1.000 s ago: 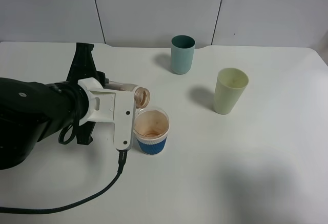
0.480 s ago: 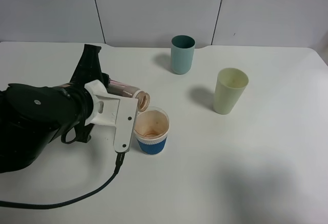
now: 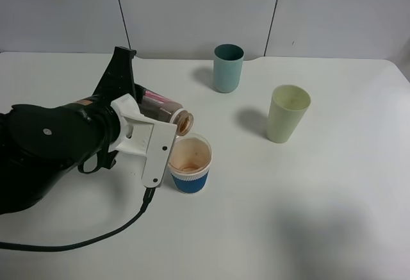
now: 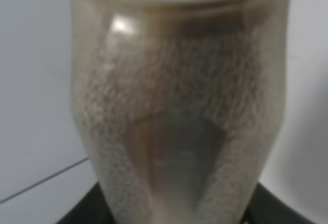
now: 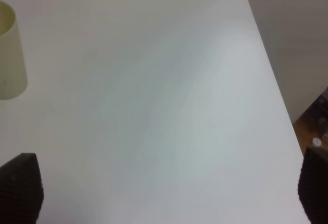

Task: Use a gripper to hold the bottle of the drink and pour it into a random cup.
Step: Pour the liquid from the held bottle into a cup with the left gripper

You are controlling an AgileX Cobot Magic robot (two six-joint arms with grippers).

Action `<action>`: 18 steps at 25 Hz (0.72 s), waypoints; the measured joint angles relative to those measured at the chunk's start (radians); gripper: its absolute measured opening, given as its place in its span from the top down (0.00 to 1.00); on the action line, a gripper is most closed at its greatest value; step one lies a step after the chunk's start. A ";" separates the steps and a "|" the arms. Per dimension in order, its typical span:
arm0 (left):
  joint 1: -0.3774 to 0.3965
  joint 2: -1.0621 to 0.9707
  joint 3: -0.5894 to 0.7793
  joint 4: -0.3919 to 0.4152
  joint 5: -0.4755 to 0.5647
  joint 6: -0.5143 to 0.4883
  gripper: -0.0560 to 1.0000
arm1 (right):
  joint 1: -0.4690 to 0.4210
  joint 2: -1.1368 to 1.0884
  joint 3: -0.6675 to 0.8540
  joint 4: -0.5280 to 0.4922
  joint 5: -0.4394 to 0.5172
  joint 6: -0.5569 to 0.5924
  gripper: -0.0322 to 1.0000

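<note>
My left gripper (image 3: 132,95) is shut on the clear bottle (image 3: 161,108). The bottle lies tilted, its open mouth (image 3: 184,122) lowest and just above the far-left rim of the blue-sleeved cup (image 3: 189,164). Dark drink (image 3: 154,102) shows inside the bottle's raised end. The cup's inside is brown-stained with a little brown at the bottom, and no stream is visible. In the left wrist view the bottle (image 4: 174,106) fills the frame, coated with brownish foam. My right gripper (image 5: 166,193) is open over bare table, its fingertips (image 5: 20,188) far apart with nothing between them.
A teal tumbler (image 3: 228,68) stands at the back of the white table (image 3: 307,197). A pale green tumbler (image 3: 287,113) (image 5: 7,55) stands to the right of the cup. A black cable (image 3: 96,241) trails from the gripper toward the front left. The table's right edge (image 5: 277,80) shows in the right wrist view.
The left gripper has rolled and lifted the bottle's base, so the bottle tilts more steeply toward the cup. Its mouth stays over the cup's rim. The cups have not moved.
</note>
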 joint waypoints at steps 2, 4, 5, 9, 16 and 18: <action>0.000 0.000 0.000 0.021 0.000 0.000 0.66 | 0.000 0.000 0.000 0.000 0.000 0.000 0.01; 0.000 0.000 0.000 0.041 0.000 0.000 0.66 | 0.000 0.000 0.000 0.000 0.000 0.000 0.01; 0.000 0.000 0.000 0.050 0.000 0.000 0.66 | 0.000 0.000 0.000 0.000 0.000 0.000 0.01; 0.000 0.000 0.000 0.076 0.000 0.000 0.66 | 0.000 0.000 0.000 -0.001 0.000 0.005 0.01; 0.000 0.000 0.000 0.092 0.000 -0.001 0.66 | 0.000 0.000 0.000 -0.001 0.000 0.008 0.01; 0.000 0.000 0.000 0.098 0.000 -0.001 0.66 | 0.000 0.000 0.000 -0.001 0.000 0.008 0.01</action>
